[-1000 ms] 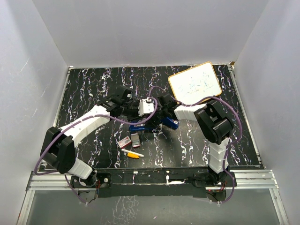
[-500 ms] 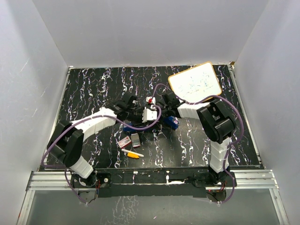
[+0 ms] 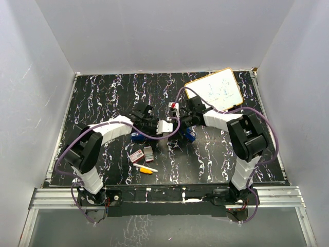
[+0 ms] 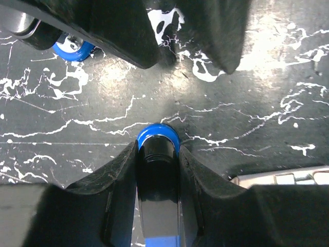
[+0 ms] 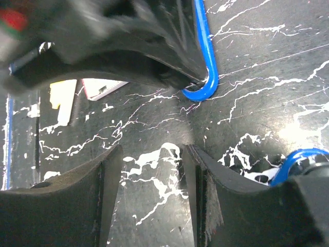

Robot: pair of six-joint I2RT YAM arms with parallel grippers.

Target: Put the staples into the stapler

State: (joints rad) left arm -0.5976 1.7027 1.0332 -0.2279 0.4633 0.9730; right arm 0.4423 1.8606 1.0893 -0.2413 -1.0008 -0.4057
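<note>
**Left gripper holds the stapler, the staples lie apart on the table**

On the left, the left arm stretches over the black marbled table (image 3: 103, 92) toward the middle. The left gripper (image 3: 149, 123) is pressed onto the stapler (image 3: 136, 137). In the left wrist view its two fingers (image 4: 121, 164) touch both sides of the black body with the rounded blue tip, and the stapler (image 4: 157, 154) sits tight between them.

A little nearer than the stapler, the box of staples (image 3: 136, 156), red and white, lies flat on the table. A small grey piece (image 3: 148, 153) lies just beside it on the right; I cannot tell what this piece is. No gripper touches them. Just nearer again lies the yellow-and-white marker (image 3: 145, 168).

To the right of the middle, the right gripper (image 3: 181, 122) is low over the table, close to the left one. In the right wrist view its fingers (image 5: 108, 170) stand spread, with only bare table between them. A curved blue edge of the stapler (image 5: 208, 77) shows just beyond the fingertips, not touching them, and the box of staples (image 5: 103, 88) shows behind it.

At the far right, a whiteboard (image 3: 214, 90) with a wooden frame lies on the table.
</note>
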